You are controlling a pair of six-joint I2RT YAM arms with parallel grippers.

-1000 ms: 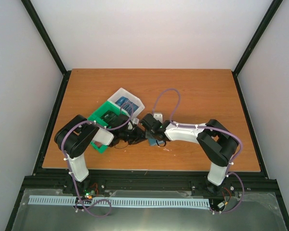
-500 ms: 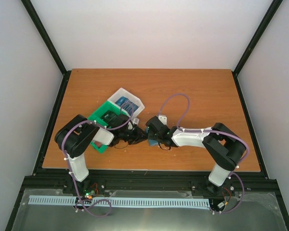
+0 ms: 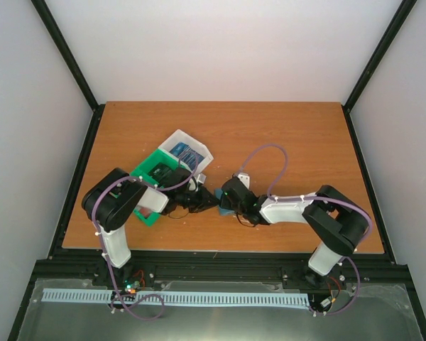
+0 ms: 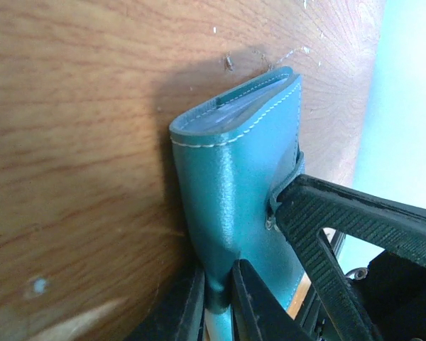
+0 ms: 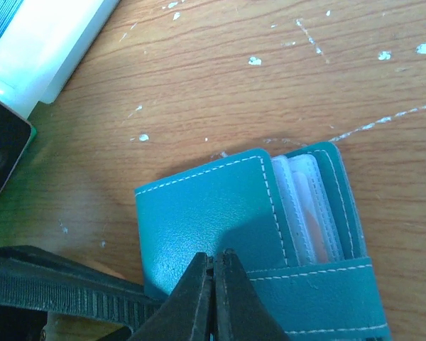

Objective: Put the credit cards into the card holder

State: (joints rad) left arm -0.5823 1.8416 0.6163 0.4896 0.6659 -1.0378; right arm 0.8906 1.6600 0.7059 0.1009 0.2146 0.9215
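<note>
card holder (image 5: 206, 213): teal, white stitching, pale inner slots | bench (image 5: 199, 71): orange-brown wood grain, white flecks | green bin (image 3: 143, 170) | white bin (image 3: 176, 136)

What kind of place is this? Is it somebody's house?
Probably not a house. It looks like a robot testing booth in a lab: a left arm and a right arm are fixed at the edge of a wooden table, with plain white walls, a black frame and purple cables.

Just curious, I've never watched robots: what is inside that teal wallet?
Inside the card holder, between its teal covers, pale plastic-looking sleeves show at the open edge. Whether any card sits in them cannot be seen; the front cover hides the rest.
</note>
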